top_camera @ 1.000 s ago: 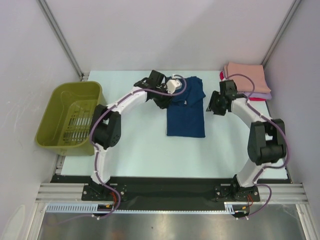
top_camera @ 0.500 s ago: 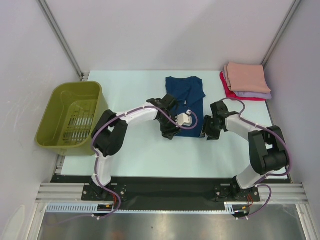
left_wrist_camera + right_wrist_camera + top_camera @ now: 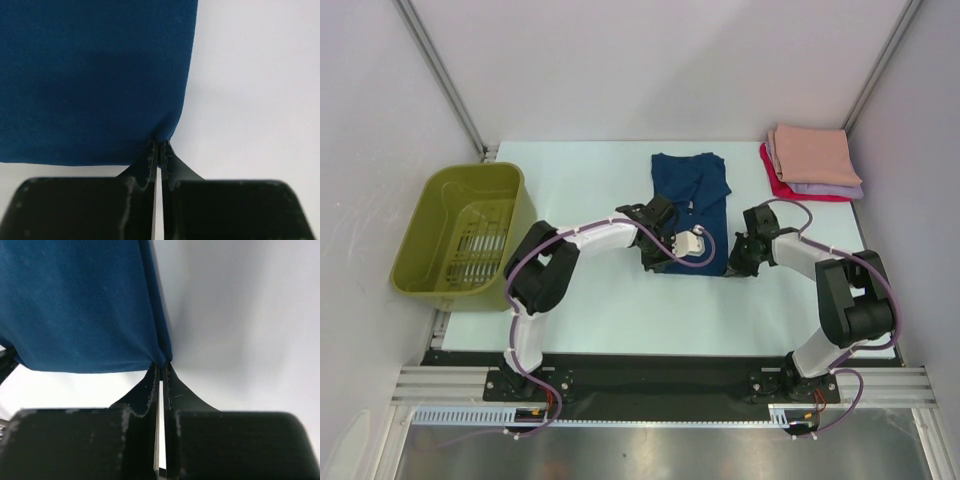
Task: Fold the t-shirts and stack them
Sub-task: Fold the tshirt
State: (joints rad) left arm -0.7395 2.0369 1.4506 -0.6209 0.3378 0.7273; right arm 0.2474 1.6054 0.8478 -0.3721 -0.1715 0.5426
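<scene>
The navy blue t-shirt (image 3: 698, 195) lies folded into a long strip at the middle back of the table, with its chest print hidden. My left gripper (image 3: 659, 264) is shut on the strip's near left corner. In the left wrist view the jaws (image 3: 159, 146) pinch the edge of the navy cloth (image 3: 90, 75). My right gripper (image 3: 732, 264) is shut on the near right corner. In the right wrist view the jaws (image 3: 161, 368) pinch the navy cloth (image 3: 80, 300). The folded peach t-shirt (image 3: 810, 153) tops a stack on the lavender one (image 3: 835, 189) and the red one (image 3: 774, 180) at the back right.
The olive-green plastic basket (image 3: 460, 235) stands at the table's left edge. Grey walls close in the back and both sides. Bare pale table (image 3: 620, 310) lies between the navy shirt and the arm bases.
Both grippers have moved from the collar end of the navy shirt to its near hem. They have shut on the two near corners. The shirt's outline is much the same.
</scene>
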